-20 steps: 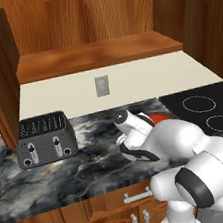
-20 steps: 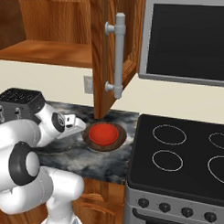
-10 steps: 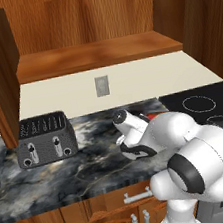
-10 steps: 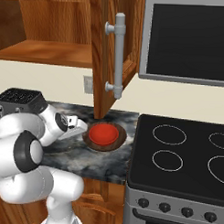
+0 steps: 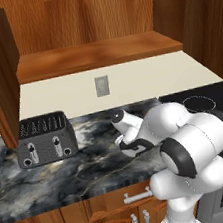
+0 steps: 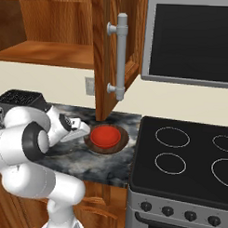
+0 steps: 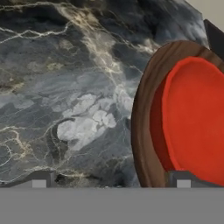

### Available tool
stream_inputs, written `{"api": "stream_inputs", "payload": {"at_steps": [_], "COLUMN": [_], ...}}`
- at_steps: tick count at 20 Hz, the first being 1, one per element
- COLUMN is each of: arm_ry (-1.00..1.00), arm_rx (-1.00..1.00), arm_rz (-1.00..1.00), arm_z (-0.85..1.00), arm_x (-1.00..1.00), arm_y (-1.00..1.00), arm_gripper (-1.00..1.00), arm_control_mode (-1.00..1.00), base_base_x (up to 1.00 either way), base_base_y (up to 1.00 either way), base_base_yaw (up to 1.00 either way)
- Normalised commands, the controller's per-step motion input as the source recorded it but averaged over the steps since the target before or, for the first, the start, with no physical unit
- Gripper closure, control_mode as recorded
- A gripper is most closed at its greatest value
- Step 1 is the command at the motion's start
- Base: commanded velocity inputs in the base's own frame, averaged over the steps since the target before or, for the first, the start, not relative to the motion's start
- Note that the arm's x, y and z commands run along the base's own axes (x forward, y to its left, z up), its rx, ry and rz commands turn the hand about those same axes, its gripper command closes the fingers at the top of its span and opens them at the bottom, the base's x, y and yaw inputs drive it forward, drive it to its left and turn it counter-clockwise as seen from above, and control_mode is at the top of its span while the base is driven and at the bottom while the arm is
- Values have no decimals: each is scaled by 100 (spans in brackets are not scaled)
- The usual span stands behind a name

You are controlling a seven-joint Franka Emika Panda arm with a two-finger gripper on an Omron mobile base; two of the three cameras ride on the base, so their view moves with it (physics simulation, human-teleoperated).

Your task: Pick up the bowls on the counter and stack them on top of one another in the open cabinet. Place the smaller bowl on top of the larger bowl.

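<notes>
Fingers [image 7: 41, 179] spread wide should straddle the brown wooden bowl's [image 7: 144, 109] near rim, avoiding the red bowl [image 6: 106, 135] nested inside, before lifting off the bench [image 7: 65, 87].

A black toaster [image 5: 43, 139] stands on the marble counter [image 5: 72, 175]; cabinet [image 5: 95, 55] above.

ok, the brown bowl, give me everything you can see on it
The brown bowl is wide, shallow and round, dark wood grain with a broad rim. It sits upright on the marble counter near the stove, under the open cabinet door. The red bowl rests nested inside it. The claw is at its left rim; contact is unclear.
</notes>
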Motion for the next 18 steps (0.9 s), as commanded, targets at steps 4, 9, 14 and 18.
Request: {"api": "stream_inputs", "payload": {"at_steps": [4, 9, 14, 18], "arm_ry": [0, 0, 0, 0], "arm_rx": [0, -1, -2, -2], "arm_rz": [-2, -1, -1, -2], "arm_z": [-19, -18, -17, -15], "arm_x": [14, 14, 15, 15], "arm_y": [0, 0, -2, -5], "arm_gripper": [-100, -100, -100, -100], "arm_control_mode": [-100, -100, -100, -100], "base_base_x": [0, 0, 0, 0], "base_base_y": [0, 0, 0, 0], "base_base_yaw": [0, 0, 0, 0]}}
